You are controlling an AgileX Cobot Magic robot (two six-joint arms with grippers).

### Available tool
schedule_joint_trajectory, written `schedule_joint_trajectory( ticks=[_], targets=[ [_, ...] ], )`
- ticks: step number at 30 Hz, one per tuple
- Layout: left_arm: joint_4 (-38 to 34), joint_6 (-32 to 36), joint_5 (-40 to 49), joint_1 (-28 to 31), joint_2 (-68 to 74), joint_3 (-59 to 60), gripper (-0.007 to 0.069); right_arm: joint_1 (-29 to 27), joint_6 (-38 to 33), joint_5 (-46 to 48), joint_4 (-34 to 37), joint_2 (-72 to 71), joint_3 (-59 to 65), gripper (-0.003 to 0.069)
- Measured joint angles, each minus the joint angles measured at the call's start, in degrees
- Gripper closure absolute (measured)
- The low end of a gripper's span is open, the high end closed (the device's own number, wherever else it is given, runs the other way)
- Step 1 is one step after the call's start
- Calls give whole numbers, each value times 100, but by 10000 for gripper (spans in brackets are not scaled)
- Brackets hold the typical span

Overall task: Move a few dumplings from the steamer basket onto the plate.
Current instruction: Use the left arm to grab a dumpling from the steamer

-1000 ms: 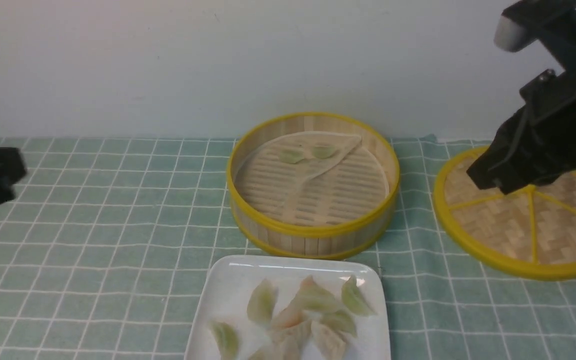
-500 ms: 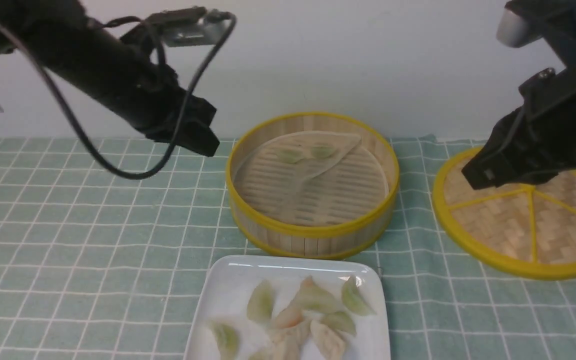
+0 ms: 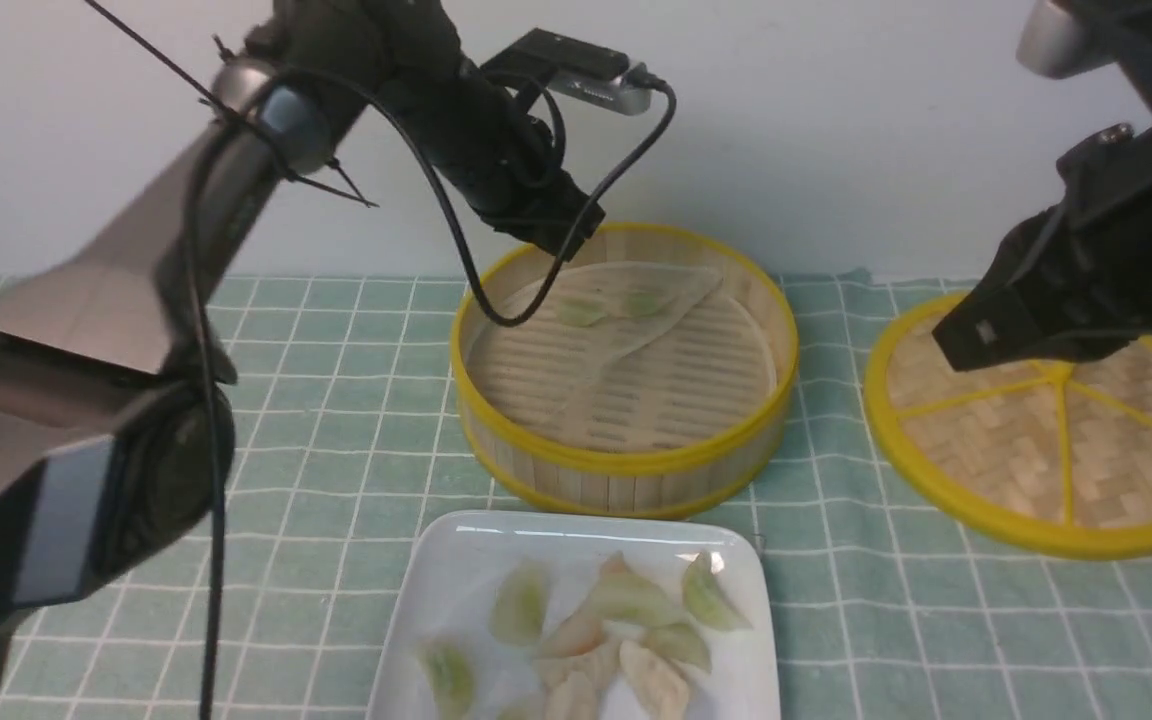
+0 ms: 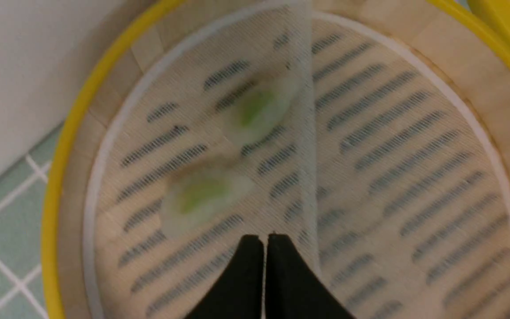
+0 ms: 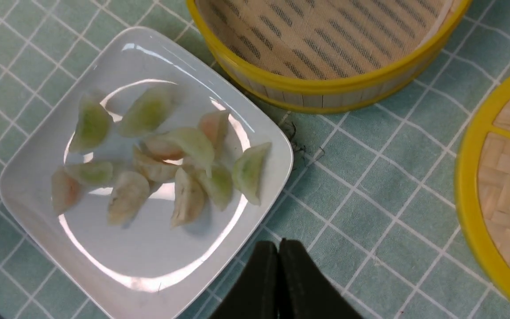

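Left gripper (image 4: 265, 239): we see its two fingers pressed together with nothing between them. It hangs above the basket's floor, its tip near the closer of the two green pieces there but not touching it.
Right gripper (image 3: 956, 345): pressed together too, and empty. In the front view it hangs in the air over the left part of the lid (image 3: 1036, 450).
Basket (image 3: 626, 462): upright on the cloth (image 3: 336, 400), between the wall and the plate, with the lid lying flat to its right.
Liner (image 3: 636, 345): folded over on itself, so much of the slatted floor is bare.
Dumplings (image 3: 581, 312): we count two in the basket, side by side near the back, on the folded part of the liner. Whether they lie on the mesh or under it, we cannot tell.
Plate (image 3: 456, 560): just in front of the basket, close to its near wall. It carries several more green ones mixed with whitish and orange pieces (image 5: 124, 197), some of them overlapping in a loose heap.
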Motion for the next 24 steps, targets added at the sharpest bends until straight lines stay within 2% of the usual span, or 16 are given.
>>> schedule_joint_trajectory(
  ticks=[2, 6, 10, 14, 15, 17, 20, 24],
  targets=[
    [68, -29, 13, -54, 407, -599, 631, 5, 86, 0, 0, 0, 0, 671],
    [192, -106, 27, -114, 535, -775, 622, 5, 117, 0, 0, 0, 0, 671],
    [672, -142, 86, -238, 542, -823, 552, 5, 192, 0, 0, 0, 0, 671],
    [965, -147, 99, -291, 677, -836, 403, 5, 272, 0, 5, 0, 0, 671],
    [965, -147, 99, -291, 704, -836, 394, 5, 277, 0, 5, 0, 0, 671],
    [1006, -114, 99, -291, 864, -841, 291, 5, 344, 0, 5, 0, 0, 671],
    [1064, 40, 73, -291, 1060, -841, 191, 5, 369, 0, 5, 0, 0, 671],
    [1101, 149, -265, -291, 1229, -841, 134, 5, 373, 0, 5, 0, 0, 671]
  ],
)
